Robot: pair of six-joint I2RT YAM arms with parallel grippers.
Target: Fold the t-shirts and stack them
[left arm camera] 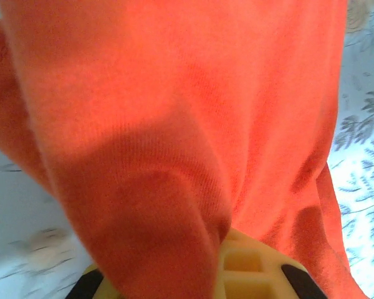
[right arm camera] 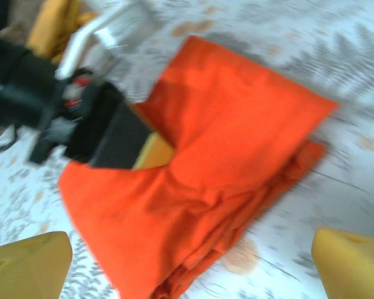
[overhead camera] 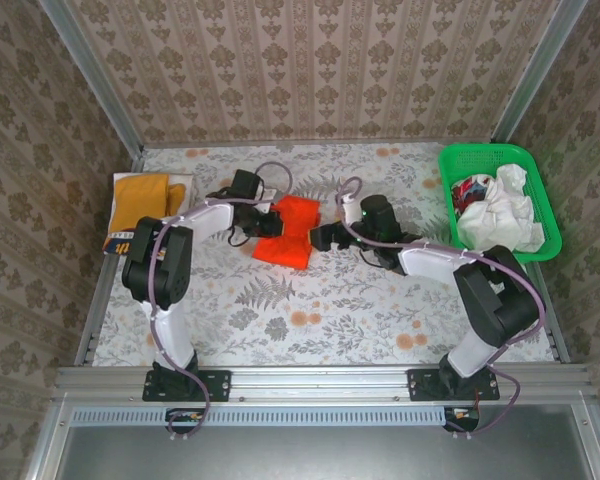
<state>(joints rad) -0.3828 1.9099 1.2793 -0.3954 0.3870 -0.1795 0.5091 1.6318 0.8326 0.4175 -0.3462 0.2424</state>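
Orange-red cloth lies part-folded at the middle of the table point(overhead camera: 330, 310): this is the orange-red t-shirt point(overhead camera: 288, 232), and we see the left gripper point(overhead camera: 263, 222) clamped on its left edge. The right gripper point(overhead camera: 320, 237) sits just beside the shirt's right edge, its fingers point(right arm camera: 352, 261) spread wide and holding nothing. We also see the mustard-yellow t-shirt point(overhead camera: 140, 205) folded at the far left corner and white t-shirts point(overhead camera: 500, 215) heaped in the green basket point(overhead camera: 485, 153).

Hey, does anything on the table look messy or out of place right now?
The orange t-shirt, mid-table, is folded crooked: its layers bunch and splay unevenly where the left pincer holds it.
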